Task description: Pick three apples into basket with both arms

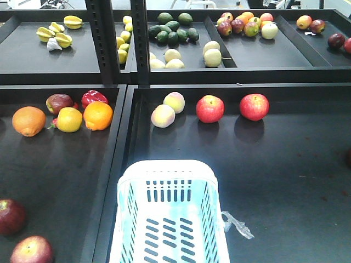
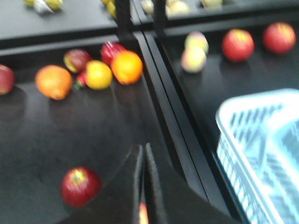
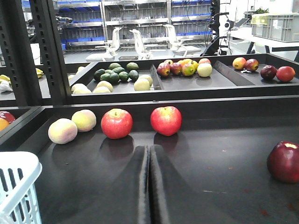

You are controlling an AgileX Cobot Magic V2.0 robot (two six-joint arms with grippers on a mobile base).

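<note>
Fingers [image 2: 133, 179] pressed together, left claw [image 2: 143, 151], right claw [image 3: 149, 150]

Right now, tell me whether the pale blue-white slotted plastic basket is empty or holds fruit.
Empty as far as visible: the basket shows only bare slotted floor in the front view; its near end is cropped.

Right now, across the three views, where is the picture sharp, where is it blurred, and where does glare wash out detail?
Front view: sharp, but glare whitens the rim of the basket. Left wrist view: blurred throughout, with the dark red apple and the basket's slots smeared. Right wrist view: crisp and evenly lit, right back to the far shelves.
</note>
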